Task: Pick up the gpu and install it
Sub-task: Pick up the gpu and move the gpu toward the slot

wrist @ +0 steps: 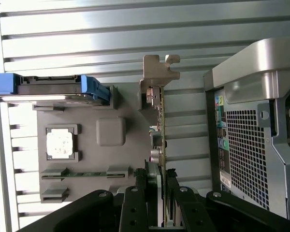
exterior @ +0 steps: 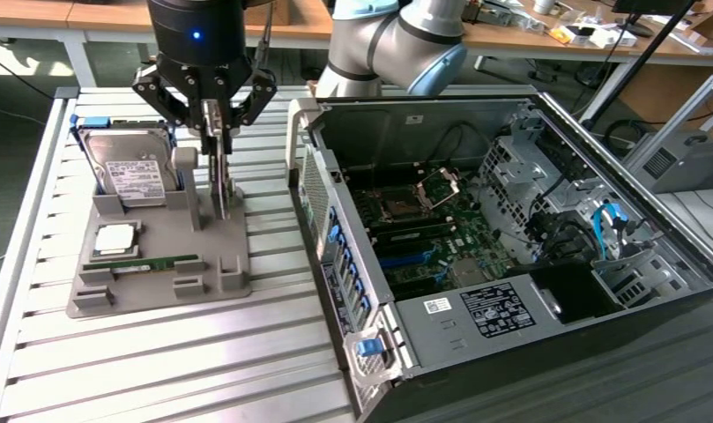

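Observation:
The gpu stands on edge over the grey holder, a thin card seen nearly edge-on. My gripper comes down from above and is shut on the card's upper edge, one finger on each face. In the wrist view the gpu runs as a narrow line away from my gripper, ending in its silver bracket. Whether the card's lower edge rests in the holder or hangs just above it I cannot tell.
The holder also carries a hard drive in a blue frame, a square processor and a green memory stick. The open computer case lies to the exterior view's right, its perforated rear wall close beside the card. A slatted metal table lies beneath.

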